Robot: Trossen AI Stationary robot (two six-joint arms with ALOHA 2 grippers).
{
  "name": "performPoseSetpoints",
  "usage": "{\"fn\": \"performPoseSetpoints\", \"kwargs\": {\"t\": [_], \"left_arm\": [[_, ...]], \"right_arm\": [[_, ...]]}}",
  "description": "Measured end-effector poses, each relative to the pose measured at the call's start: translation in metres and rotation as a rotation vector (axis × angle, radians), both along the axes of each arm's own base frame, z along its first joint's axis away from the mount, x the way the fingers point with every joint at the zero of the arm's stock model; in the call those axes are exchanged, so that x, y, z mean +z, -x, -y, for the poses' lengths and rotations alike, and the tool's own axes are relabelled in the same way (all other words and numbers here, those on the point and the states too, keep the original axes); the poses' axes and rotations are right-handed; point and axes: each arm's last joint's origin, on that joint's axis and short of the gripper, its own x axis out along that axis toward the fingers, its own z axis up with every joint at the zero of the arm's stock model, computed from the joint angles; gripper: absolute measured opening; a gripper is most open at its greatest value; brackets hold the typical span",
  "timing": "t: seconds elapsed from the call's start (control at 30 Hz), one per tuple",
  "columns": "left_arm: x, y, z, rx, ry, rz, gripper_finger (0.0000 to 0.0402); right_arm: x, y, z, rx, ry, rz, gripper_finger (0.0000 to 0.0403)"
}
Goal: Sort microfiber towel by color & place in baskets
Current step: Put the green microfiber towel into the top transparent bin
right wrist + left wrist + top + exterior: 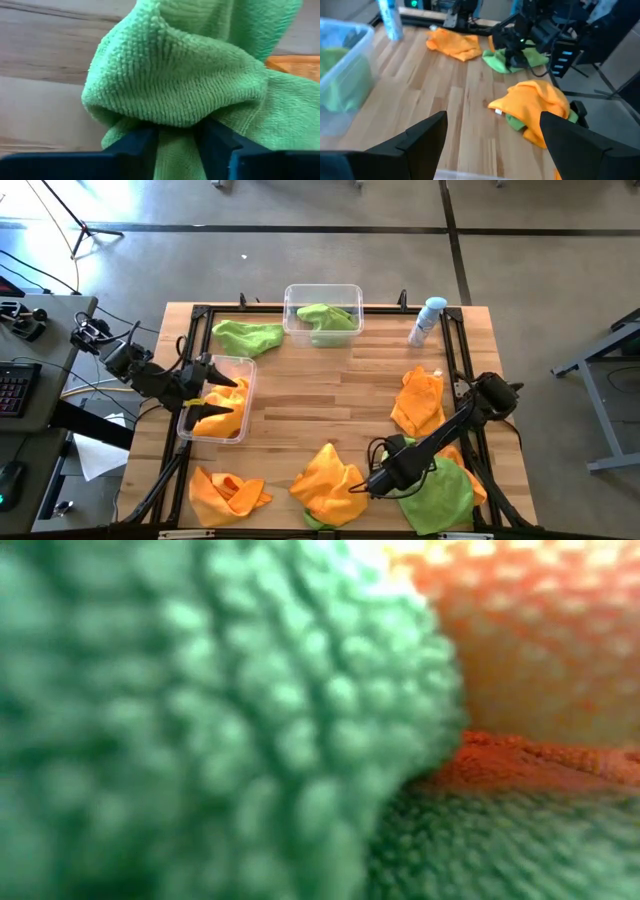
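Observation:
My right gripper points down at the near right, closing on the lime green microfiber towel, which lies spread on the table. My left gripper hangs open above the left basket, which holds an orange towel. The far basket holds a green towel. Another green towel lies on the table beside it. Orange towels lie at the near left, near middle and right. Cloth right against the lens fills the low view. My right gripper is closing on a bunched-up fold at the green towel's left edge between its two fingers, with several layers gathered there. The fingers come from above, pointing down. The cloth bulges up past the fingers, and the rest of the towel lies slack on the table.
A blue-capped spray bottle stands at the far right. A black frame runs around the tabletop. Bare wood lies in the middle. An orange cloth edge shows beside the green towel.

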Motion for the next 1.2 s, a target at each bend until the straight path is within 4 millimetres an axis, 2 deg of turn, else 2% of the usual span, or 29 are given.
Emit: {"fn": "performPoseSetpoints", "kwargs": {"t": [0.17, 0.27, 0.33, 0.47, 0.7, 0.83, 1.0, 1.2], "left_arm": [[-0.019, 0.005, -0.003, 0.036, 0.053, -0.022, 0.0306], [-0.025, 0.007, -0.005, 0.053, 0.069, -0.026, 0.0306], [-0.025, 0.008, -0.005, 0.062, 0.091, -0.02, 0.0306], [-0.026, 0.007, -0.005, 0.071, 0.111, -0.022, 0.0306], [-0.026, 0.007, -0.005, 0.072, 0.112, -0.021, 0.0306], [-0.026, 0.007, -0.005, 0.074, 0.118, -0.021, 0.0306], [-0.026, 0.007, -0.005, 0.083, 0.136, -0.022, 0.0306], [-0.026, 0.007, -0.005, 0.084, 0.136, -0.022, 0.0306]], "right_arm": [[-0.002, 0.0, 0.0, 0.011, -0.007, 0.016, 0.0019], [0.003, -0.001, -0.001, 0.02, -0.005, 0.012, 0.0013], [0.015, -0.001, -0.001, 0.023, 0.0, 0.016, 0.0013], [0.052, -0.001, 0.0, 0.04, 0.054, 0.056, 0.0004], [0.136, -0.001, 0.007, 0.055, 0.191, 0.164, 0.0003], [0.176, -0.005, 0.008, 0.09, 0.244, 0.333, 0.0001], [0.217, -0.01, 0.013, 0.133, 0.387, 0.587, 0.0001], [0.249, -0.018, 0.03, 0.184, 0.653, 0.768, 0.0]]}}
